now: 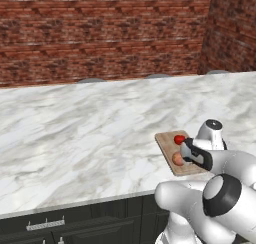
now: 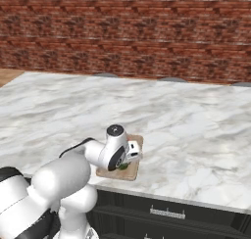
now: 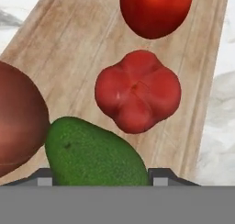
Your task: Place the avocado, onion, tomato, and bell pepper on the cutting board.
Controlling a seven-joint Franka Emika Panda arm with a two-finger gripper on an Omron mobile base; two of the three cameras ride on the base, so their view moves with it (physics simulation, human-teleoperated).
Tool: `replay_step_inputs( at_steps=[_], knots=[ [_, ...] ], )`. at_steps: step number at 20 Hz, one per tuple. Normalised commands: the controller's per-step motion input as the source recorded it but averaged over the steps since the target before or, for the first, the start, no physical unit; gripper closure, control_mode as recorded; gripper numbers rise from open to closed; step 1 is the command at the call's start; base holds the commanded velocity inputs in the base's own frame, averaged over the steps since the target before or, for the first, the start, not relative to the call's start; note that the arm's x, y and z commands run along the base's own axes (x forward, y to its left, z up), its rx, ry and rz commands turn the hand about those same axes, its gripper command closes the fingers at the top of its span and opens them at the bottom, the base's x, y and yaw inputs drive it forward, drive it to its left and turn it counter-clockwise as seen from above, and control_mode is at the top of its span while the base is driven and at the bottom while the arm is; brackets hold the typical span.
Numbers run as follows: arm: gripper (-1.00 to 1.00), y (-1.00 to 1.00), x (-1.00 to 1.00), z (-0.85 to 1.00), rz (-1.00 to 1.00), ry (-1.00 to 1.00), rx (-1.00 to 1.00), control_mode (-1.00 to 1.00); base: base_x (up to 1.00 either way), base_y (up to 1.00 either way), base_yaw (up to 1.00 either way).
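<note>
My gripper [image 3: 103, 177] is shut on the avocado [image 3: 92, 154], a dark green oval wedged between the two finger tips, low over the cutting board [image 3: 69, 48]. On the light wooden board the brownish onion [image 3: 18, 122] lies right beside the avocado. The lobed red bell pepper [image 3: 137, 92] sits in the middle and the round red tomato [image 3: 156, 9] beyond it. From the left base view the hand [image 1: 192, 153] hovers over the board [image 1: 167, 143], with a red item [image 1: 179, 139] and the onion [image 1: 177, 159] beside it. A sliver of green avocado [image 2: 122, 166] peeks out under the hand in the right base view.
The board [image 2: 132, 172] lies near the front edge of a wide marble counter [image 1: 90, 133]. A brick wall [image 1: 100, 33] runs behind the counter. Dark cabinet fronts [image 2: 166, 213] sit below the edge.
</note>
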Motion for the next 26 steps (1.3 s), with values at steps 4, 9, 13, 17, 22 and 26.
replay_step_inputs(
  at_steps=[4,9,13,17,22,26],
  knots=[
    [1.0,0.0,0.33,-0.27,0.02,0.05,0.0,-1.0,0.0,0.0,0.0],
    [1.0,-0.01,0.27,-0.28,0.03,0.04,0.0,-1.0,0.0,0.0,0.0],
    [1.0,0.0,0.07,-0.44,0.03,0.06,0.0,-1.0,0.0,0.0,0.0],
    [-1.0,0.19,-0.3,-0.53,0.03,0.03,0.0,-1.0,0.0,0.0,0.0],
    [-1.0,0.11,-0.57,-0.25,0.04,0.0,0.0,-1.0,0.0,0.0,0.0],
    [-1.0,0.18,-0.57,-0.06,0.05,0.0,0.0,-1.0,0.0,0.0,0.0]
  ],
)
